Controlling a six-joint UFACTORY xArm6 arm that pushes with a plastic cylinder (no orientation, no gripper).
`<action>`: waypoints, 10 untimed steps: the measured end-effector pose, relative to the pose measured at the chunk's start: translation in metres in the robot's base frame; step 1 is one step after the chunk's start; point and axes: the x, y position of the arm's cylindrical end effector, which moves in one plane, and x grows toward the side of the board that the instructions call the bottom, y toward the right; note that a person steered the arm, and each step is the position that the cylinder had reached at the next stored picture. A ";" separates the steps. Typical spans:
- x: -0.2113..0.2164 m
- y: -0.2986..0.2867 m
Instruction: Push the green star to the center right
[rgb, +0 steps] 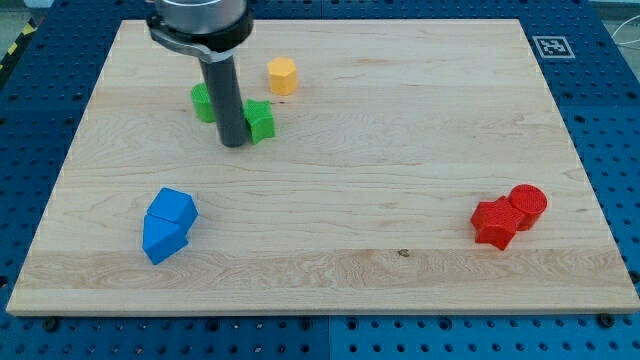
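Note:
The green star (260, 120) lies on the wooden board (330, 240) in the upper left part of the view. My rod stands just to the star's left, and my tip (233, 143) touches or nearly touches the star's left side. A second green block (203, 101), rounded in shape, sits to the rod's upper left and is partly hidden by it. A yellow hexagonal block (283, 75) lies above and right of the star.
Two blue blocks (168, 224) lie together at the lower left. A red star-like block (494, 222) and a red cylinder (527, 204) touch each other at the right. A fiducial marker (551, 46) sits at the board's top right corner.

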 end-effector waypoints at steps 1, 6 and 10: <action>-0.014 -0.030; 0.019 0.111; 0.031 0.266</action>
